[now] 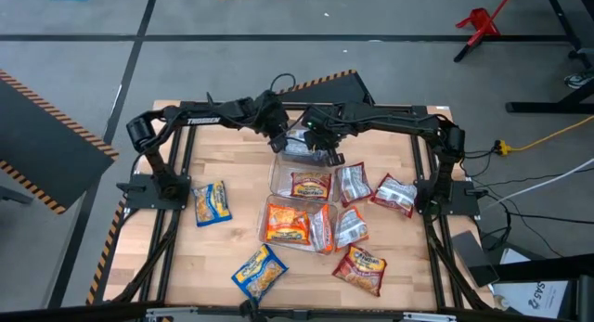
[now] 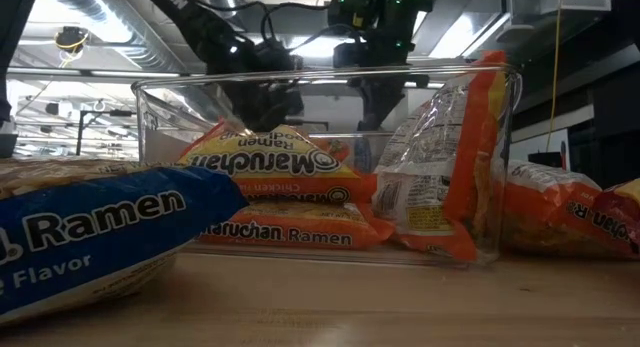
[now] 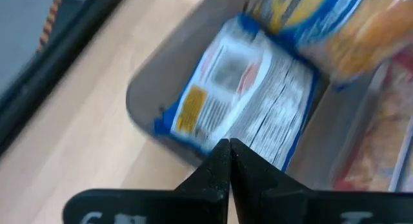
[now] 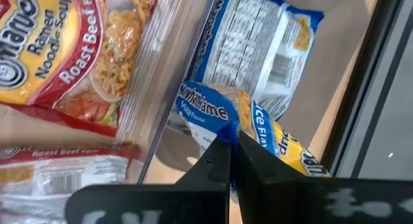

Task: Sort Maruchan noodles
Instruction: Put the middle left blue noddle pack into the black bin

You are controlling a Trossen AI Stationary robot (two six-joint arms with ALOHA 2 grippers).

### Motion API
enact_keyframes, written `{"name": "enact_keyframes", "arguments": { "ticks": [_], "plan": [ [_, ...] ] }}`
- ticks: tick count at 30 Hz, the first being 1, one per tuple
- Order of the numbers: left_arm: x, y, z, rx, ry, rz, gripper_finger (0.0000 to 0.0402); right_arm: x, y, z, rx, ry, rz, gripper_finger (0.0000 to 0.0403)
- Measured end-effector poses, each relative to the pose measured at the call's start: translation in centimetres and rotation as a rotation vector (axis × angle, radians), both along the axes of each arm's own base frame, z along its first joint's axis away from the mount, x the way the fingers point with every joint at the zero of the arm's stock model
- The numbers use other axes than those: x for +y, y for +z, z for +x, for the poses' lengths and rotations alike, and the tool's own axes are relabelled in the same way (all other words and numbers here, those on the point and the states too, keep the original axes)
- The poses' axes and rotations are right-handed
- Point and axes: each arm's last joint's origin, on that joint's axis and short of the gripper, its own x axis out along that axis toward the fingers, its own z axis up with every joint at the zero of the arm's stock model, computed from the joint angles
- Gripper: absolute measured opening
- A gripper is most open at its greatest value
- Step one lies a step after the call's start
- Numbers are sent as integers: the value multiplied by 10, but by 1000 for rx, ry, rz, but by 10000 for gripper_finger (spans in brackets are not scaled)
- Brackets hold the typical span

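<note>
Sorting underway: right tool (image 4: 230, 161) clenched on blue packet (image 4: 258, 130) over far bin (image 1: 299, 146); left tool (image 3: 229, 161) clenched empty. Next: release.

Blue-and-yellow packets (image 1: 212, 203), orange packets (image 1: 289, 223), red-and-silver packets (image 1: 360, 269), a clear bin (image 1: 278, 178), pale wooden table (image 1: 213, 257)
</note>
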Motion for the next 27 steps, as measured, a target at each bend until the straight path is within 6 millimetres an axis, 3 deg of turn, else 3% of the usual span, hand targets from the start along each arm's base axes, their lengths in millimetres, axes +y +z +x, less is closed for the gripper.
{"name": "enact_keyframes", "arguments": {
  "ticks": [19,27],
  "plan": [
    [-9,-9,-10,178,18,-51,0,3,-3,-11,114,-51,46,0],
    [-13,-1,-13,157,18,-36,0,-2,-2,-10,79,-66,39,0]
  ]
}}
